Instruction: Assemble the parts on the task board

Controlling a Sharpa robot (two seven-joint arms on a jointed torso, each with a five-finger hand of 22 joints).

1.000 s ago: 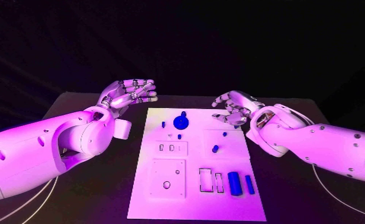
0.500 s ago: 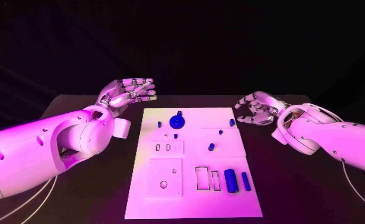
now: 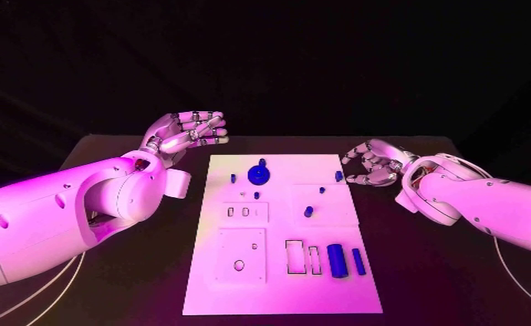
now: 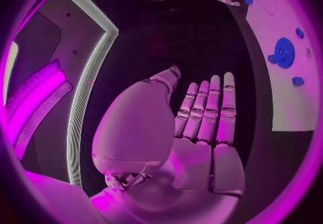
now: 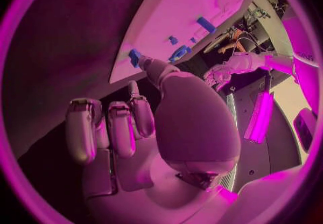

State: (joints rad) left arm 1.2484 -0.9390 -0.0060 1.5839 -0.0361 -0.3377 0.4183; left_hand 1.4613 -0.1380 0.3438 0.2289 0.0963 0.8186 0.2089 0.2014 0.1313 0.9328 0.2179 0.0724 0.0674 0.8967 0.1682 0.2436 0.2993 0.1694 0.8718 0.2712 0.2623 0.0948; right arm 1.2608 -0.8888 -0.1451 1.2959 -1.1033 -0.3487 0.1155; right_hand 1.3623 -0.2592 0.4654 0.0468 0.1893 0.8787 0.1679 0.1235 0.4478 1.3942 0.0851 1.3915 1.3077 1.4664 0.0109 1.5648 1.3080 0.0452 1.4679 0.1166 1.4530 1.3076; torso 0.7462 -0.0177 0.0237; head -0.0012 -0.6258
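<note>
white task board [image 3: 282, 280], small blue parts [image 3: 260, 174], perhaps one gear-shaped

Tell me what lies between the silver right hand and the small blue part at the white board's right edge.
Only bare black table: in the head view the right hand hovers just off the white task board, close beside that small blue part.

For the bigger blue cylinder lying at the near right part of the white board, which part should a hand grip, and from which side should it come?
Probably the middle of the bigger blue cylinder, pinched across its long sides from above. It lies flat on the task board, lengthwise, with a thinner blue bar close beside it, so fingers need care there.
</note>
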